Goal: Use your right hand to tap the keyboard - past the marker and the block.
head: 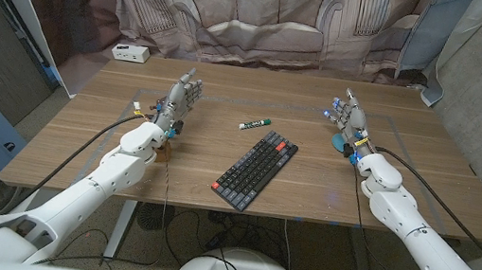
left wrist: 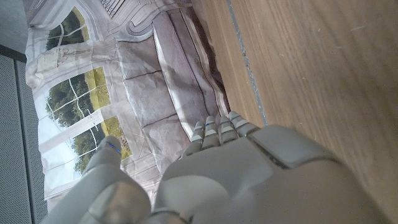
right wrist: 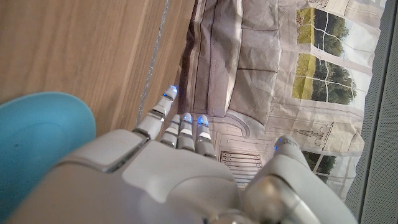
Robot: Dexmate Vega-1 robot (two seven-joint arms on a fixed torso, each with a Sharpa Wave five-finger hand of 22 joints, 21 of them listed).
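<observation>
The right hand (head: 351,119) stands open and empty, right of the keyboard (head: 255,169); the marker (head: 255,125) lies just beyond; the left hand (head: 180,102) likewise open, empty.

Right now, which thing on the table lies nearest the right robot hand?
The blue disc, right beside the right robot hand. The keyboard and marker lie farther off, mid-table.

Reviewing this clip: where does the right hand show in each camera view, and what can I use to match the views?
Head view: the right hand stands at the table's right side, fingers up.
Right wrist view: its palm fills the lower part.
Left wrist view: I don't see it.
Shared landmark: the printed sofa backdrop.
</observation>
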